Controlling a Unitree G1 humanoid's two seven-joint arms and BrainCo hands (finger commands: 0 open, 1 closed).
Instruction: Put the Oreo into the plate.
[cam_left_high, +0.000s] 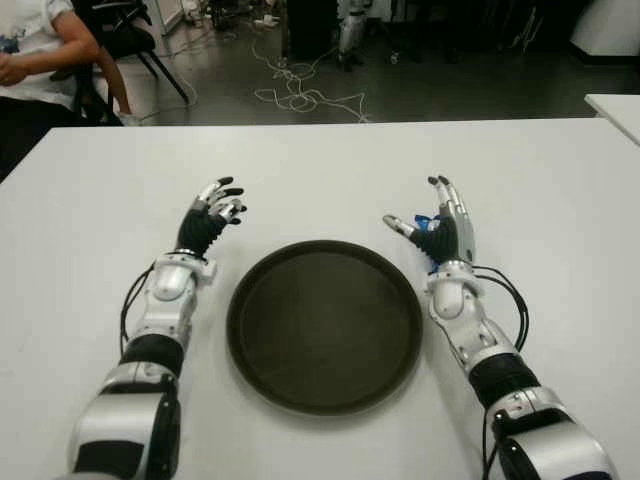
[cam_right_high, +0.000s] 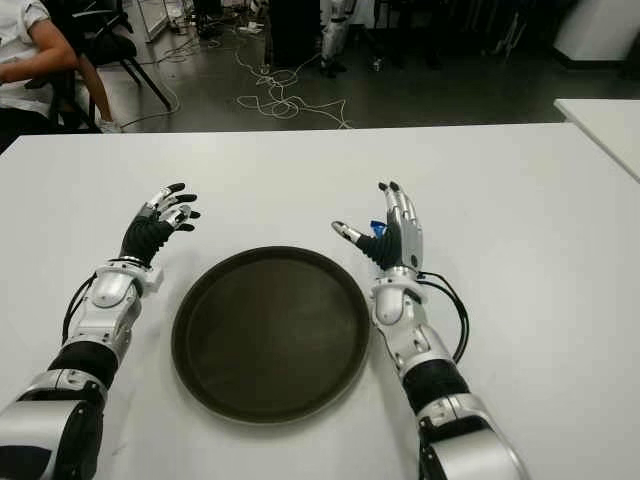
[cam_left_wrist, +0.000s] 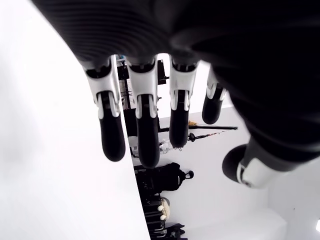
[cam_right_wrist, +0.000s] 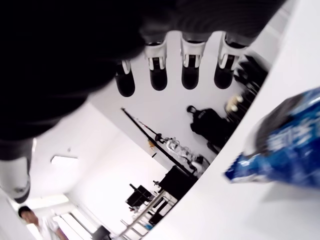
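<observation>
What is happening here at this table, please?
A humanoid robot is meant to put an Oreo pack into the dark round plate on the white table. The plate holds nothing yet. The right hand is on the right of the plate, fingers open, with the blue pack just beneath its palm, not yet grasped. The left hand shows on the left of the plate, open and holding nothing. A person sits beyond the table's far left corner.

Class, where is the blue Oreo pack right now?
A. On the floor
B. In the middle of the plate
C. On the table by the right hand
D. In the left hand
C: the Oreo pack lies on the table beside the open right hand, and the plate holds nothing.
</observation>
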